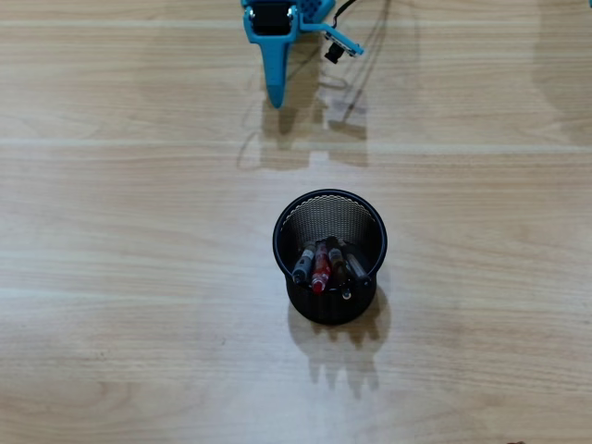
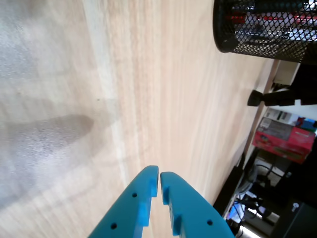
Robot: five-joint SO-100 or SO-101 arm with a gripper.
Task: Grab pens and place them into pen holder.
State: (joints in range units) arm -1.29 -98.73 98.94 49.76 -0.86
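All four pens (image 1: 324, 265) stand inside the mesh pen holder (image 1: 329, 199); the gripper (image 2: 159, 179), jaws together and empty at twelve o'clock, should simply stay clear.

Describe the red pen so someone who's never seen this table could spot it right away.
In the overhead view, find the black mesh pen holder on the wooden table, below the blue gripper. Several pens lean against its near wall. The red pen is second from the left, the only red one among dark and grey neighbours.
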